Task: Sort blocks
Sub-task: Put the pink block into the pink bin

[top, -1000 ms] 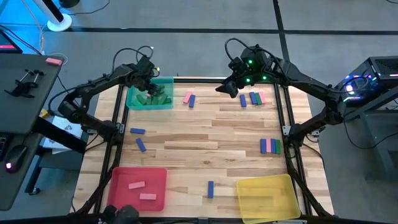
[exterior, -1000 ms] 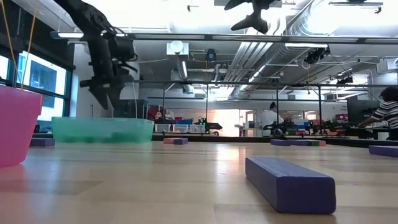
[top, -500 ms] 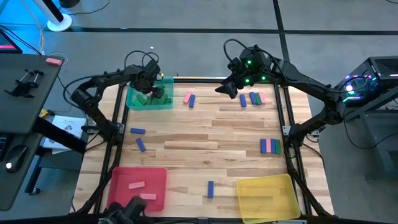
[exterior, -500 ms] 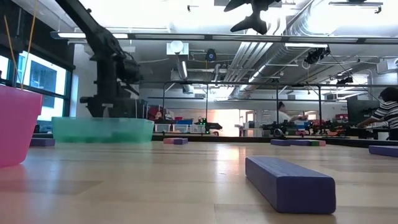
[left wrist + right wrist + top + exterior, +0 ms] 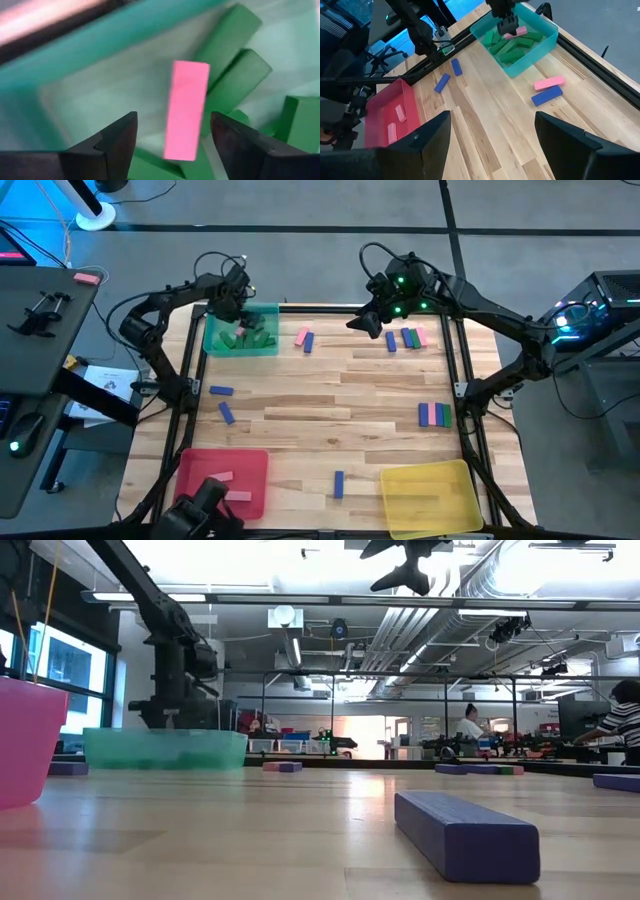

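A pink block (image 5: 186,110) lies on several green blocks (image 5: 235,85) inside the green tray (image 5: 262,346) at the table's far left. My left gripper (image 5: 172,145) points down into that tray, open, with one finger on either side of the pink block and a gap to each. From the right wrist view it shows as the left gripper (image 5: 507,22) right over the pink block (image 5: 519,31). My right gripper (image 5: 368,320) hangs open above the table's far middle, with nothing between its fingers.
Loose blocks lie on the wood: a pink and blue pair (image 5: 304,338), a blue, green and pink group (image 5: 405,338), two blue ones (image 5: 224,402), four at the right (image 5: 434,414), one blue (image 5: 339,483). Near edge: red tray (image 5: 190,470) with two pink blocks, yellow tray (image 5: 430,495).
My left gripper has sunk toward the green tray, from well above its rim down to rim height, and has shifted a little toward the tray's far left corner. The right arm has kept still.
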{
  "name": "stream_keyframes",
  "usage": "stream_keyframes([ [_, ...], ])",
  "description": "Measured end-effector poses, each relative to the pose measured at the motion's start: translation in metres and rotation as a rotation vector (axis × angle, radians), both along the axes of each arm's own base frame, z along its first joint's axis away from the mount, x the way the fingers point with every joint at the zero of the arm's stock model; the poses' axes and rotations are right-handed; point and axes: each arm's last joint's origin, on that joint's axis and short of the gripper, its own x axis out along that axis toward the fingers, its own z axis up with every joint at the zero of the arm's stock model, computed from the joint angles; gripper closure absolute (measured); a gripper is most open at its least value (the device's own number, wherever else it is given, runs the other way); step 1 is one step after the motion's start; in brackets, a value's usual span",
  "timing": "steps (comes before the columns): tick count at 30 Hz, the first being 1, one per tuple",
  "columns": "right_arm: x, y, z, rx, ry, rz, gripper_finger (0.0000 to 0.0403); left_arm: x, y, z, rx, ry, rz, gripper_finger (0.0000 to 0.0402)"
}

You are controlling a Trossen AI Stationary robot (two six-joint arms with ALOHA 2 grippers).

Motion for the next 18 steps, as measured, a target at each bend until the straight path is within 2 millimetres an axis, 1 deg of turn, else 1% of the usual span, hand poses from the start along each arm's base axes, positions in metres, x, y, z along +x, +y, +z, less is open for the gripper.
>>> stream_keyframes([
  [6, 0.0, 0.0, 0.0, 0.0, 0.0, 0.0, 0.0141, 0.009, -0.001, -0.016, -0.057, 0.017, -0.045, 0.0192],
  [9, 0.0, 0.0, 0.0, 0.005, -0.001, -0.003, 0.0141, 0.011, 0.0, -0.018, -0.043, 0.033, -0.048, 0.0199],
  [11, 0.0, 0.0, 0.0, 0.006, -0.001, -0.004, 0.0141, 0.011, 0.001, -0.018, -0.037, 0.036, -0.047, 0.0213],
  [14, 0.0, 0.0, 0.0, 0.006, -0.001, -0.004, 0.0141, 0.009, 0.001, -0.018, -0.041, 0.039, -0.046, 0.0257],
  [18, 0.0, 0.0, 0.0, 0.006, -0.001, -0.004, 0.0141, 0.008, 0.001, -0.017, -0.049, 0.032, -0.059, 0.0338],
])
